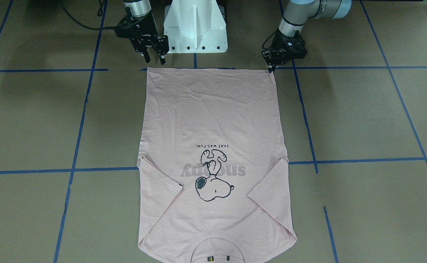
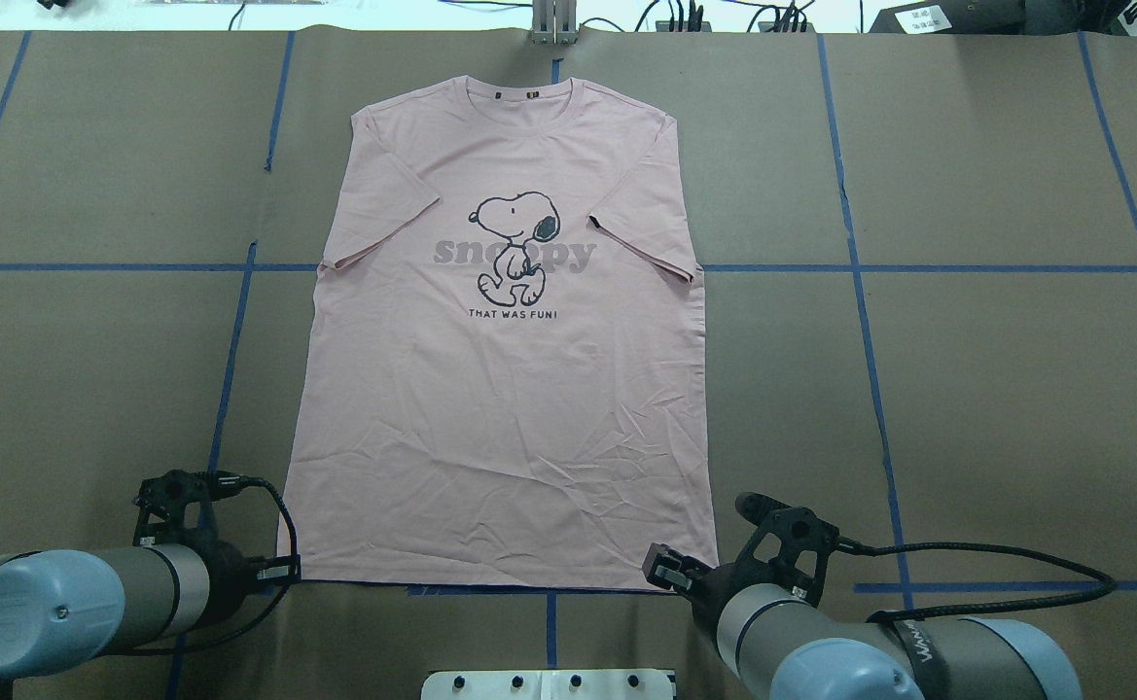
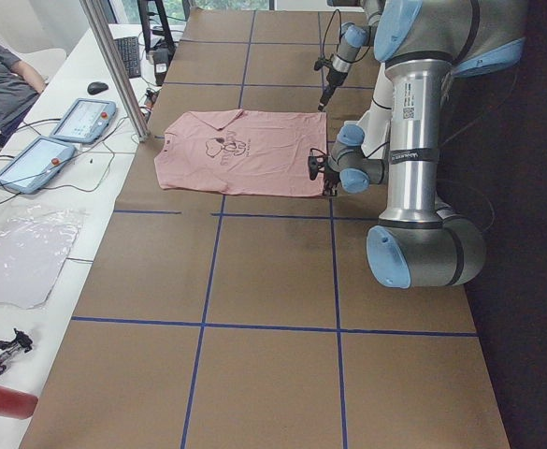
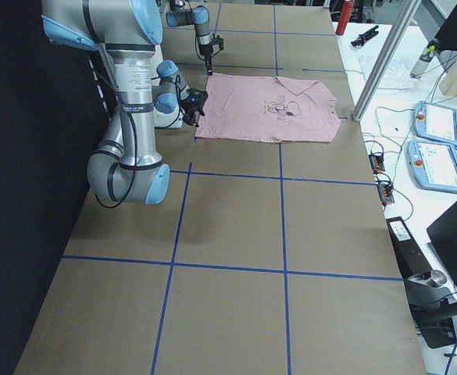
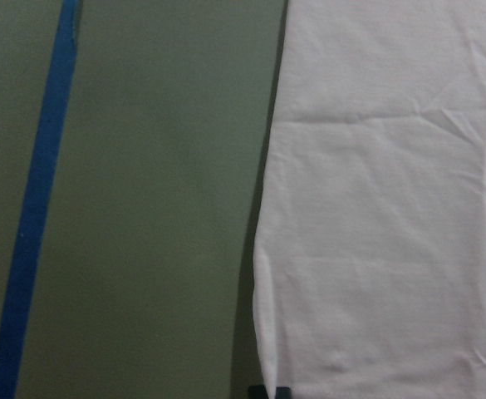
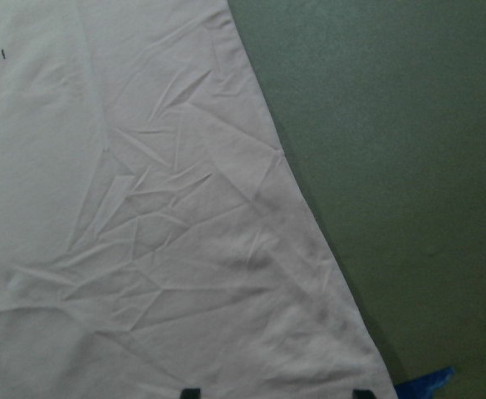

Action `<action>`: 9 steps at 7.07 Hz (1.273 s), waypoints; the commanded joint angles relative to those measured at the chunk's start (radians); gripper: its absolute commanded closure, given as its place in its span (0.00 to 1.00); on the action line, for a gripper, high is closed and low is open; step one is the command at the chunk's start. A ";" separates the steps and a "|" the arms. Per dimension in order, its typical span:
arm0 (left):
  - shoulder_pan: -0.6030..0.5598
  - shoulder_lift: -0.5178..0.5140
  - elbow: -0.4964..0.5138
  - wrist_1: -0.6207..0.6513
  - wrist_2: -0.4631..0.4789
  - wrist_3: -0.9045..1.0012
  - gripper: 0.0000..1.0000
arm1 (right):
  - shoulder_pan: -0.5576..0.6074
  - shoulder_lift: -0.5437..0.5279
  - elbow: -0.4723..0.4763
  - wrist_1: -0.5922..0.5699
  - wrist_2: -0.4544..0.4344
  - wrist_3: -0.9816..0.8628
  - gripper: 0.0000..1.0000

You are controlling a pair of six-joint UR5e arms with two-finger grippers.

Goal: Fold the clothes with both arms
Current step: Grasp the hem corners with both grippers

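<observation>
T-shirt [image 2: 500, 408] flat amid blue tape [image 2: 864, 321], white pedestal [image 2: 549, 683] near hem

The T-shirt [image 2: 500, 389] lies on the table [image 2: 967, 389], left tool [image 1: 270, 69] and right tool [image 1: 155, 60] by its 2 hem corners.

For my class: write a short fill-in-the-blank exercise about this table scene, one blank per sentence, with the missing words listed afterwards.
1. The pink T-shirt lies flat with its print facing ___.
2. Its collar points ___ from the robot.
3. Below the cartoon dog, the small line reads "THAT WAS ___!"
4. The right gripper, near a hem corner, is ___, not shut.

Missing words: up; away; FUN; open.
</observation>
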 commanded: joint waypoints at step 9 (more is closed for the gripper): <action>0.001 0.001 -0.004 0.000 0.002 0.000 1.00 | 0.015 0.031 -0.074 -0.107 0.058 -0.016 0.40</action>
